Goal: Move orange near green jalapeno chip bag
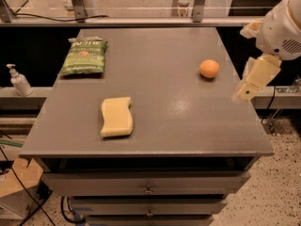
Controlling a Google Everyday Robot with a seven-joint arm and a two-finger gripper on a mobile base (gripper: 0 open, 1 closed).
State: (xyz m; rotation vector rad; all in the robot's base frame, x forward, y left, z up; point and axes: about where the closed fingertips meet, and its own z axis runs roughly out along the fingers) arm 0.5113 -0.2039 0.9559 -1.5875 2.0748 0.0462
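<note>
The orange (209,68) is small and round and sits on the grey table (160,121) near its right edge. The green jalapeno chip bag (84,56) lies flat at the table's far left corner, far from the orange. My gripper (250,81) hangs at the end of the white arm (282,29), above the table's right edge. It is to the right of the orange, a little nearer the front, and apart from it. It holds nothing.
A pale yellow wavy-edged sponge (116,117) lies on the table front left of centre. A pump bottle (19,80) stands on a ledge left of the table. Drawers (148,188) sit under the tabletop. A rail (141,20) runs behind.
</note>
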